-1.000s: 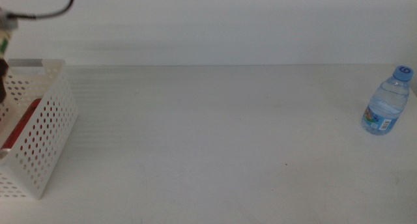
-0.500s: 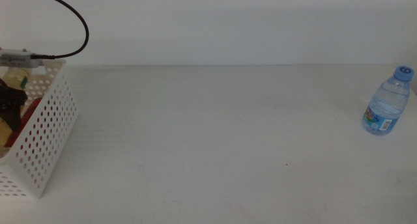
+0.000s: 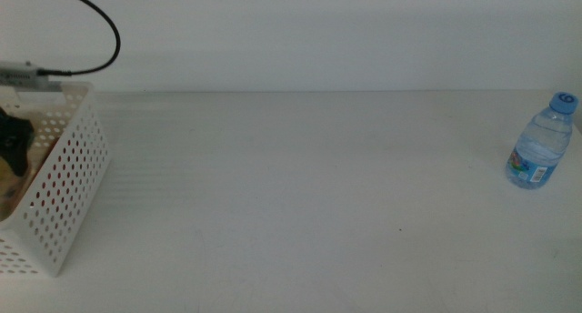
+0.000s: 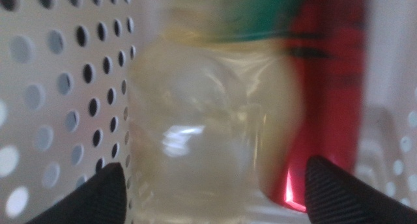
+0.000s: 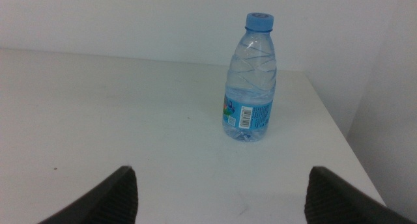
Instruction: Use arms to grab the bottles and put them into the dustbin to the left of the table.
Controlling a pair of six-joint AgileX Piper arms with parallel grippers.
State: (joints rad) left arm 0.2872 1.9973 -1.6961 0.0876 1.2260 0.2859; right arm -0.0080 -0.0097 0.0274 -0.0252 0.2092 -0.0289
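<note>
Yellow-liquid bottle (image 4: pixel 208 152) now lies in dustbin (image 3: pixel 64 186), red can still visible.

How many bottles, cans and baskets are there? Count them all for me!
Bottles: 2, the yellow-liquid bottle in the basket, the water bottle on the table.
Cans: 1, the red can in the basket.
Baskets: 1, the white basket.
Total: 4.

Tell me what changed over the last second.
The left gripper went down into the dustbin. The yellow bottle now lies in there beside the red can, with the jaws open on either side of it; whether they touch it is unclear. The water bottle stayed upright at the table's right edge, and the right gripper faces it, open.
</note>
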